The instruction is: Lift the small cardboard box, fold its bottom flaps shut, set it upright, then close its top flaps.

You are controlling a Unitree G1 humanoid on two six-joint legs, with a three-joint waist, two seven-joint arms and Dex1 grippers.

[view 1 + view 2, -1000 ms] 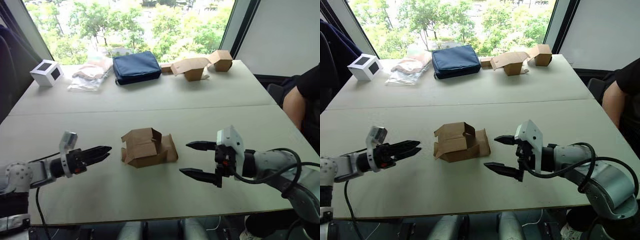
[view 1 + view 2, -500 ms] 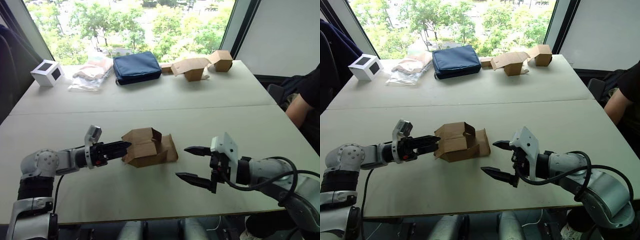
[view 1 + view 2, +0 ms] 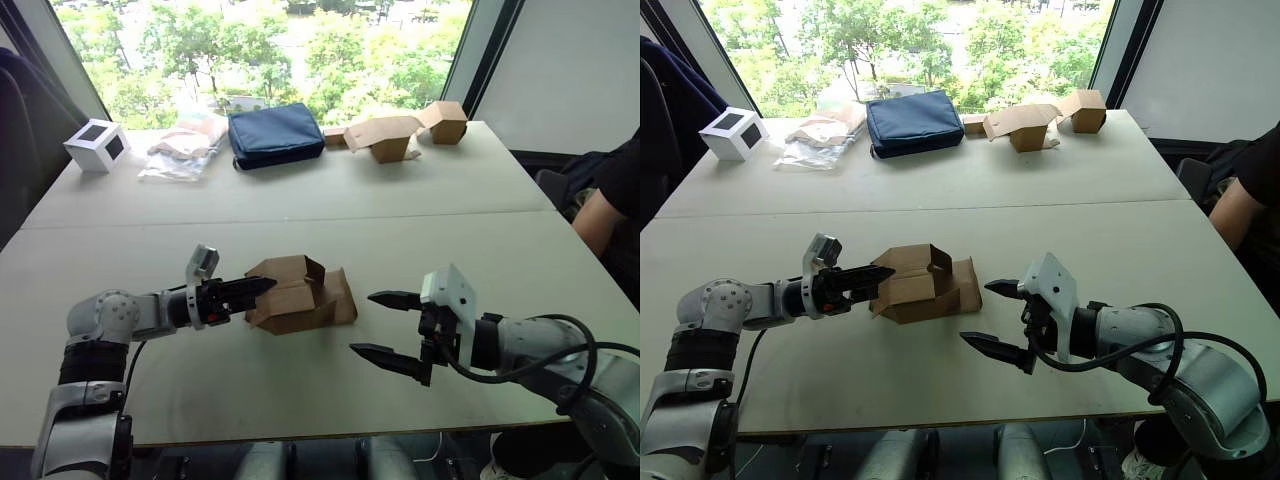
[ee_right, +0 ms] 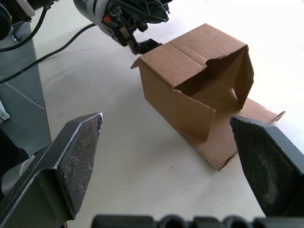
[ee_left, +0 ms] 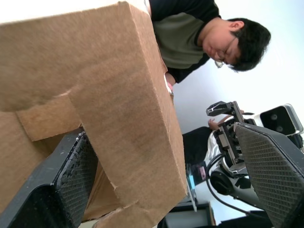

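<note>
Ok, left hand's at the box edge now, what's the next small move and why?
Probably close the left hand on the small cardboard box wall: its fingers already straddle that wall, the box still lies on the table, and the right hand hangs open, apart from it.

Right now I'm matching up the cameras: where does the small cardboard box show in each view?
Left eye: small cardboard box at table centre.
Right eye: centre.
Left wrist: close up.
Right wrist: centre.
Shared landmark: left gripper at the box's left end.
</note>
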